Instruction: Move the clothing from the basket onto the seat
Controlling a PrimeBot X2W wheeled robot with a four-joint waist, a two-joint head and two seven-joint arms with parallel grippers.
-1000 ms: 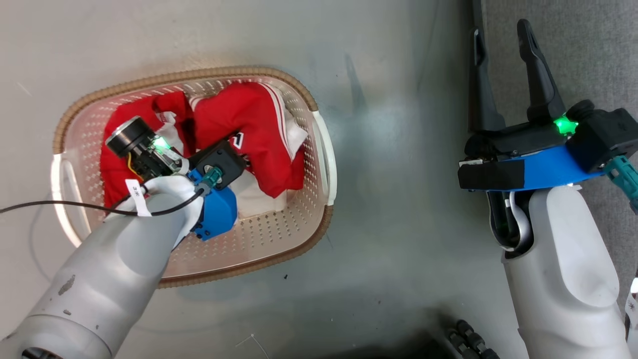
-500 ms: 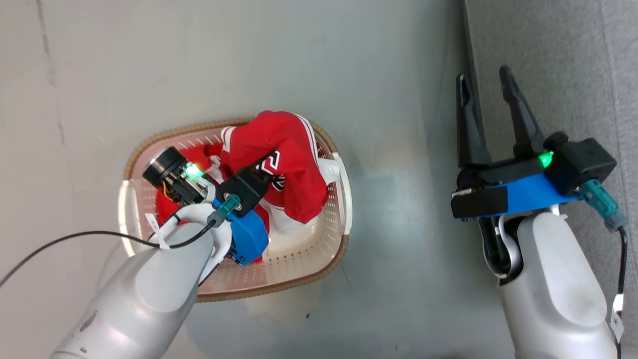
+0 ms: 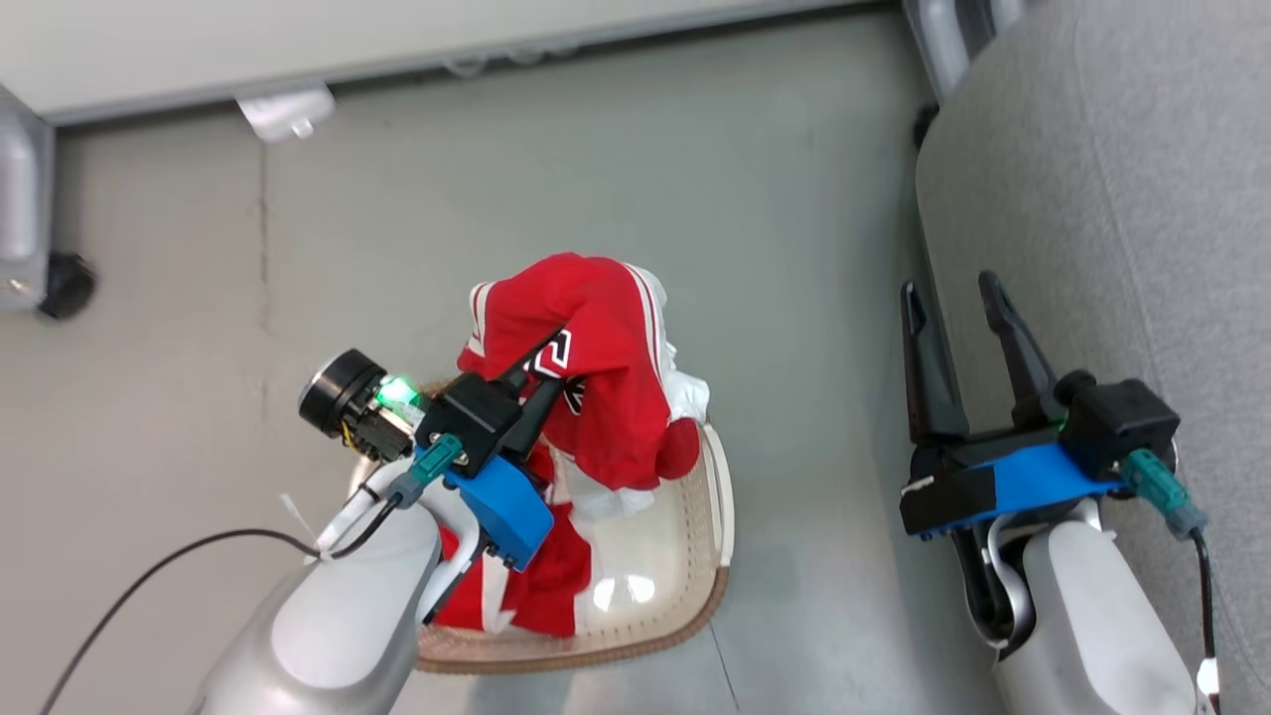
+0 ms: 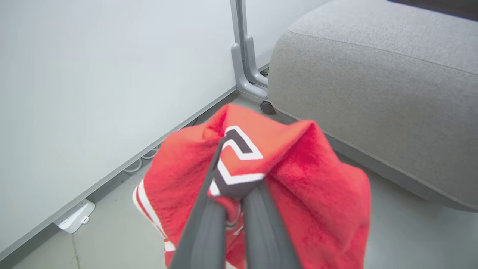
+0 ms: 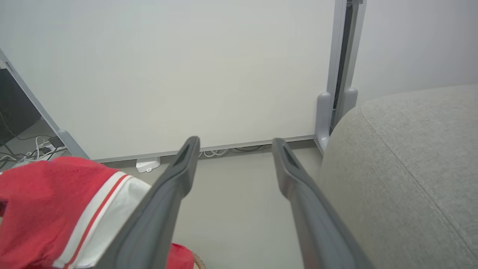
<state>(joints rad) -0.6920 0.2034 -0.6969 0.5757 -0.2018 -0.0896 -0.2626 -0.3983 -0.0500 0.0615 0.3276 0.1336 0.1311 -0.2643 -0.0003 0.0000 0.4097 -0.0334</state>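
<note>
Transfer begun; neither garment on the seat yet.
Left jaws closed on one red garment, raised above the basket at frame centre; second garment lies inside. Right jaws wide open, empty, beside the seat at right.

We see our right gripper with its two dark fingers spread wide and pale floor showing between them. Right of the gripper lies the seat, grey fabric with a rounded edge, close beside the right finger. Left of the gripper is the clothing, red with a white panel and a red stripe, partly behind the left finger. Just under that finger we make out a thin brown curve, perhaps the basket rim. Beyond the gripper stands a white wall, with a grey post to the upper right and a small white box at the wall's foot.
</note>
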